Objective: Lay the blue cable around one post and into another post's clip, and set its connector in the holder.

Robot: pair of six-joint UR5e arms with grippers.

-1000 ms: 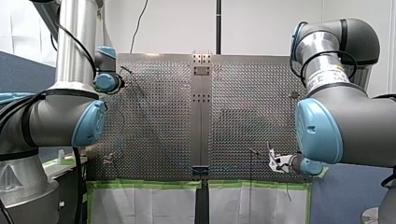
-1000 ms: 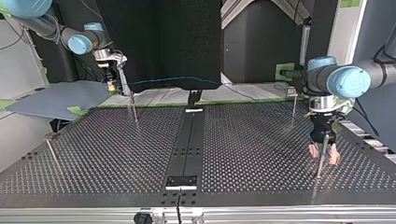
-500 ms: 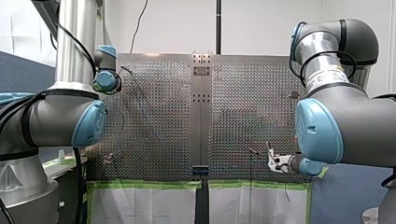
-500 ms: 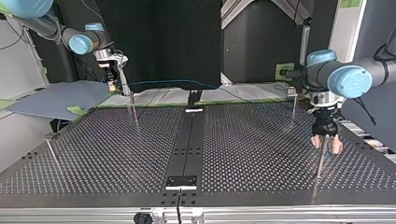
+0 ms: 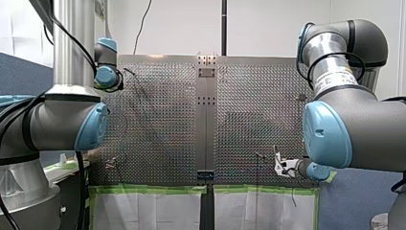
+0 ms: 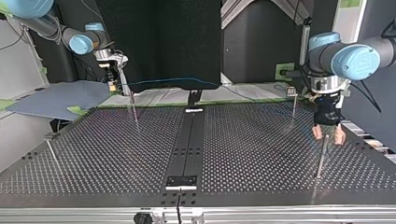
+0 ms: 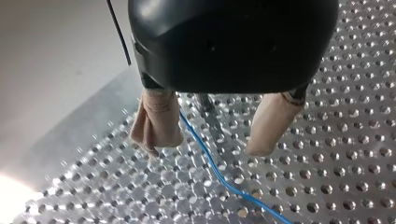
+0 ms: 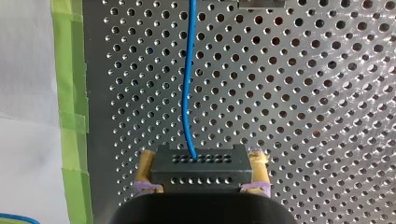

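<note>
My left gripper [image 7: 208, 147] was open over the post [image 6: 321, 156]; my right gripper [image 8: 201, 156] was clamped on the connector [image 8: 201, 173].
The left's beige pads [image 7: 159, 121] hung spread, gripping nothing, near the table's [image 6: 261, 154] edge at the top view's right, and the blue cable [image 7: 210, 163] ran between them. The right held on by the far corner, top view's left. Best bet, I'd say: lift straight up so no pad snags the cable, and keep it taut.
</note>
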